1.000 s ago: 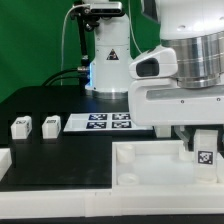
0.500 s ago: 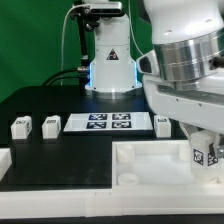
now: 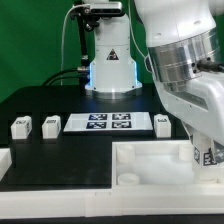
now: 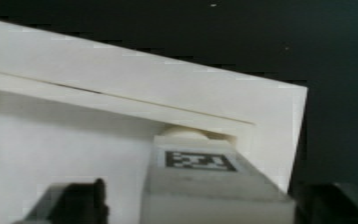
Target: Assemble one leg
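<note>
Exterior view: the tool [image 3: 204, 148] has its opening fingers around the upright leg [image 3: 208, 156] over the white tray part [image 3: 150, 160], at the exterior view's right; three loose legs [image 3: 50, 124] sit on the bench [image 3: 60, 150]. Wrist view: that leg meets a corner socket [image 4: 197, 131]; seating it appears unfinished.

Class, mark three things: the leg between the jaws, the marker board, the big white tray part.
leg between the jaws: wrist view, on its tagged face.
marker board [image 3: 108, 122]: exterior view, on its middle.
tray part [image 3: 150, 150]: exterior view, on its far rim.
</note>
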Robot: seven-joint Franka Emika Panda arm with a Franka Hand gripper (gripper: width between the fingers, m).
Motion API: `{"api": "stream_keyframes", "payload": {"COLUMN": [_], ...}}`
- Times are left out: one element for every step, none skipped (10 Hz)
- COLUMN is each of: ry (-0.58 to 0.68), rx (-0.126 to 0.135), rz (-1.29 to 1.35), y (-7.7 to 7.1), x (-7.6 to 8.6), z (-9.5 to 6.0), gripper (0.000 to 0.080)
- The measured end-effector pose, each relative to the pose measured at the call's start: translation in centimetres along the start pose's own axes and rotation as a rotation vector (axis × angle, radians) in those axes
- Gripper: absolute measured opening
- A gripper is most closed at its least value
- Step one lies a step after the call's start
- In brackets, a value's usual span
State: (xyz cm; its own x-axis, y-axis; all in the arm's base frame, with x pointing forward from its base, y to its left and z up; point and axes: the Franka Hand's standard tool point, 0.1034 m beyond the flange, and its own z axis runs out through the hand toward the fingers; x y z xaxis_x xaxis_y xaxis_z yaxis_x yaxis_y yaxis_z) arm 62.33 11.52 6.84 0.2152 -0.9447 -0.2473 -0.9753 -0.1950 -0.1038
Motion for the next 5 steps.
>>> {"api": "stream_keyframes", "payload": {"ry": [-0.003,0.017,0.041,0.036,0.035], "rx": [-0.007,-0.023,-0.040,-0.040,-0.044], "rz": [-0.063,-0.227,-0.365,-0.458,-0.581], "y": [0.09,0.12,0.11,0.16,0.20], "x": [0.00,-0.07,-0.49,-0.36,-0.13], "z": [0.14,0.14,0.18,0.26,0.26], "gripper": [0.0615,0.0615,0.0643,0.0648,0.0648]}}
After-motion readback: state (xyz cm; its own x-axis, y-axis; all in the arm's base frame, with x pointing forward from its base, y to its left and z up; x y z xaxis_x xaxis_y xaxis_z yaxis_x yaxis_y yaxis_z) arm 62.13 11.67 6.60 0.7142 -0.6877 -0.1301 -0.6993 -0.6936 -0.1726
